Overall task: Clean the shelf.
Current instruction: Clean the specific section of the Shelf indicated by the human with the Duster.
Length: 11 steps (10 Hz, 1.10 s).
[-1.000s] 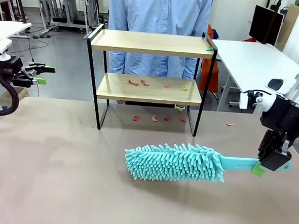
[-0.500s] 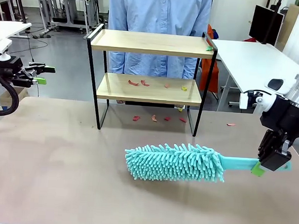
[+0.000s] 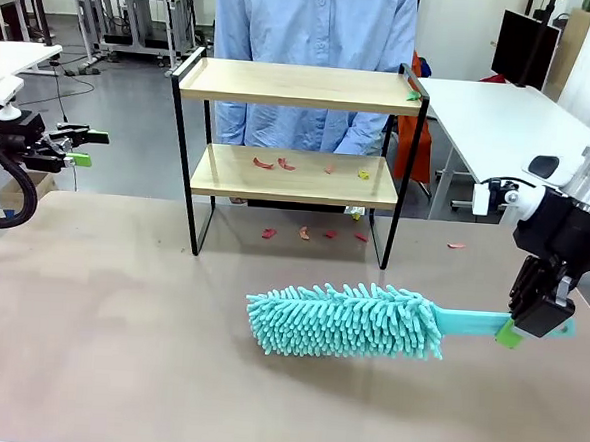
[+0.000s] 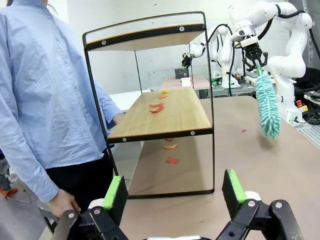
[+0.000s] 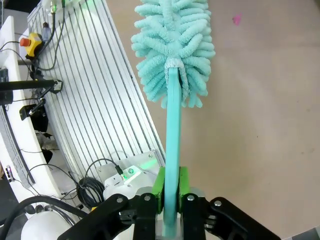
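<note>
Scraps of red, orange and yellow are lying scattered on the lower board of the shelf. More bits are lying on the table directly beneath it, between the legs of the black frame. One stray piece is sitting farther toward the robot's right, apart from the frame, and a small green fragment is resting at the right end of the upper board. The shelf is standing upright at the far middle of the table, its long open side facing the robot. A person in a light blue shirt is standing just behind it.

The right gripper is pinching the flat handle of a teal microfiber duster. Its green pads are pressing tight against both faces of the handle, as the right wrist view is showing. The duster is lying roughly level, with its fluffy head pointing toward the robot's left, in front of the shelf and apart from it. Whether the head is brushing the table or hovering just over it, I cannot tell.

The left gripper is hanging beyond the table's left edge, well apart from the shelf, with its jaws spread wide and nothing between them. The left wrist view is looking through that gap at the narrow end of the shelf, with the person's hand hanging down beside the frame.
</note>
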Each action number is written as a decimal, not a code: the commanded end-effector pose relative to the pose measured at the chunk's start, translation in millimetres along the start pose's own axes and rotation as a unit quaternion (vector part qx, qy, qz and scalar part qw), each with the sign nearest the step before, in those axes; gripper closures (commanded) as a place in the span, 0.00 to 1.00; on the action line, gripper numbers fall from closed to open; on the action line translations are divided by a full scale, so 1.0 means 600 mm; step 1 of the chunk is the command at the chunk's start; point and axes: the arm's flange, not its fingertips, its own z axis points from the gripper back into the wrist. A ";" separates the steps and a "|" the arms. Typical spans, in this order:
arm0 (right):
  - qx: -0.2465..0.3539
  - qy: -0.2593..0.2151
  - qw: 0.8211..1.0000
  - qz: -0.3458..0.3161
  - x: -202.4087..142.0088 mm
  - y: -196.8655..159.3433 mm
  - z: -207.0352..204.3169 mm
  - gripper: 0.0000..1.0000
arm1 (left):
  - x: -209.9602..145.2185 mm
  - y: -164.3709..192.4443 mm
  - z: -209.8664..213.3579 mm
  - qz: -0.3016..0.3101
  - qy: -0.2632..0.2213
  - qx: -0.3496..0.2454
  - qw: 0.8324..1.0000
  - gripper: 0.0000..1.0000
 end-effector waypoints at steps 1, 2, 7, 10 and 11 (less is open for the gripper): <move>0.004 -0.004 1.000 0.004 0.000 0.001 -0.001 0.87 | 0.002 -0.001 0.000 -0.002 0.003 -0.002 1.000 0.00; 0.004 -0.004 1.000 0.004 0.000 0.001 -0.001 0.87 | 0.002 -0.001 0.000 -0.002 0.003 -0.002 1.000 0.00; 0.004 -0.004 1.000 0.004 0.000 0.001 -0.001 0.87 | 0.002 -0.001 0.000 -0.002 0.003 -0.002 1.000 0.00; 0.004 -0.004 1.000 0.004 0.000 0.001 -0.001 0.87 | 0.002 -0.001 0.000 -0.002 0.003 -0.002 1.000 0.00; 0.004 -0.004 1.000 0.004 0.000 0.001 -0.001 0.87 | 0.002 -0.001 0.000 -0.002 0.003 -0.002 1.000 0.00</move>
